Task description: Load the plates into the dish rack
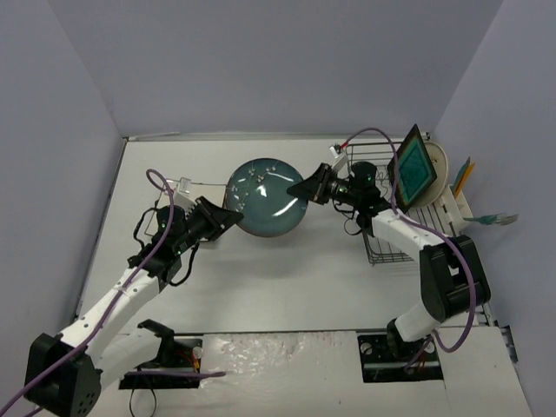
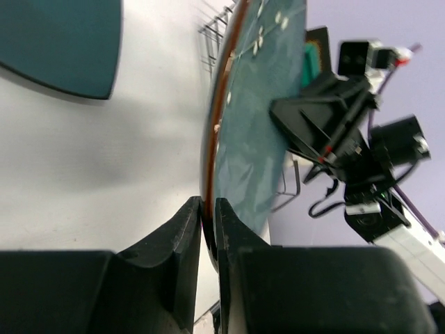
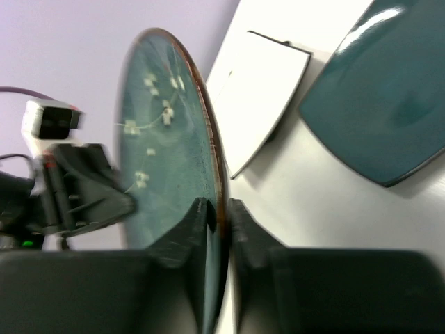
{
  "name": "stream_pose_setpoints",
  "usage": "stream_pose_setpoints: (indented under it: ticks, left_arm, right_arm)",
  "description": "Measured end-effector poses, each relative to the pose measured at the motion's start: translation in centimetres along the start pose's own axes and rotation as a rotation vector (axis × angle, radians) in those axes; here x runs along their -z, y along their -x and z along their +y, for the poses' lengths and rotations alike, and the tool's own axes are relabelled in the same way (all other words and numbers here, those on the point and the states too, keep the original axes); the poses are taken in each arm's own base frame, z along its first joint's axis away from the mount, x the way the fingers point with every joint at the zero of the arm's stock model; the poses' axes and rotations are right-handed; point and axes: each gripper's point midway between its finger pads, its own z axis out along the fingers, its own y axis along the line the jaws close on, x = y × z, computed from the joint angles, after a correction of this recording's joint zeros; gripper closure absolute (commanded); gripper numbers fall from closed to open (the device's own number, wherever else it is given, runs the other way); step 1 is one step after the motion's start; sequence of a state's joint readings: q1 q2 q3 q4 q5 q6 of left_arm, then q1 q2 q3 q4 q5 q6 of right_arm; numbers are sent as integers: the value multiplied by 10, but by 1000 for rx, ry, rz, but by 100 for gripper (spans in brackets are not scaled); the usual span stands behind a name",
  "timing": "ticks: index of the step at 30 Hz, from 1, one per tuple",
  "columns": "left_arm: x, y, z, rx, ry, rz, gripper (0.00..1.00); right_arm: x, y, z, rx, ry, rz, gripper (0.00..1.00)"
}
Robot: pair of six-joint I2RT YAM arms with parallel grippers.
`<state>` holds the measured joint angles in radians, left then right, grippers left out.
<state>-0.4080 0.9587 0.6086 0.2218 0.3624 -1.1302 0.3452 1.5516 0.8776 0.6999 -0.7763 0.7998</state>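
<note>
While both arms reach inward in the top view, the teal-blue plate with white flecks hangs between them above the middle of the table. The left gripper meets its left rim and the right gripper its right rim. Off to the right stands the dish rack, well apart from the held plate. The black square plate with its teal centre stands tilted on edge in the rack, and the cream plate is just behind it. The white utensil holder sits on the rack's far right side.

From the left wrist, the plate appears edge-on. The two fingers are pressed together on its brown rim, one on each face. The opposite gripper grasps the far rim, with rack wires visible behind.

From the right wrist, the fingers likewise close on the rim – no gap shows on either side. Beyond the plate, the white square plate lies flat on the table, and a plain teal plate lies just beside it, their edges near but not clearly touching.
</note>
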Motion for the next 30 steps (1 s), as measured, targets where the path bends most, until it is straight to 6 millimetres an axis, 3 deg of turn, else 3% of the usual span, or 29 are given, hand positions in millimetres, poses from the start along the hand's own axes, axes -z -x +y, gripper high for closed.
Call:
stream_pose_setpoints:
  ticks: [1, 4, 8, 11, 13, 21, 26, 30]
  left_arm:
    - [0, 1, 4, 2, 14, -2, 99]
    - [-2, 0, 13, 10, 45, 3, 84]
    - [1, -5, 16, -21, 54, 23, 53]
    - [6, -10, 19, -57, 73, 41, 18]
    - [11, -8, 16, -87, 75, 31, 6]
    - [40, 24, -6, -250, 158, -49, 3]
    - [69, 46, 16, -406, 380, -82, 3]
    - [92, 52, 47, -528, 555, -60, 3]
  right_arm:
    - [1, 0, 2, -8, 7, 2, 100]
    - [5, 1, 9, -1, 17, 5, 100]
    - [13, -1, 12, 37, -36, 21, 100]
    - [21, 3, 20, 135, -88, 28, 100]
    - [29, 8, 19, 205, -146, 23, 100]
    - [92, 57, 2, 496, -486, -55, 100]
    - [159, 111, -3, 710, -774, -166, 100]
    - [215, 152, -18, 799, -1006, -234, 100]
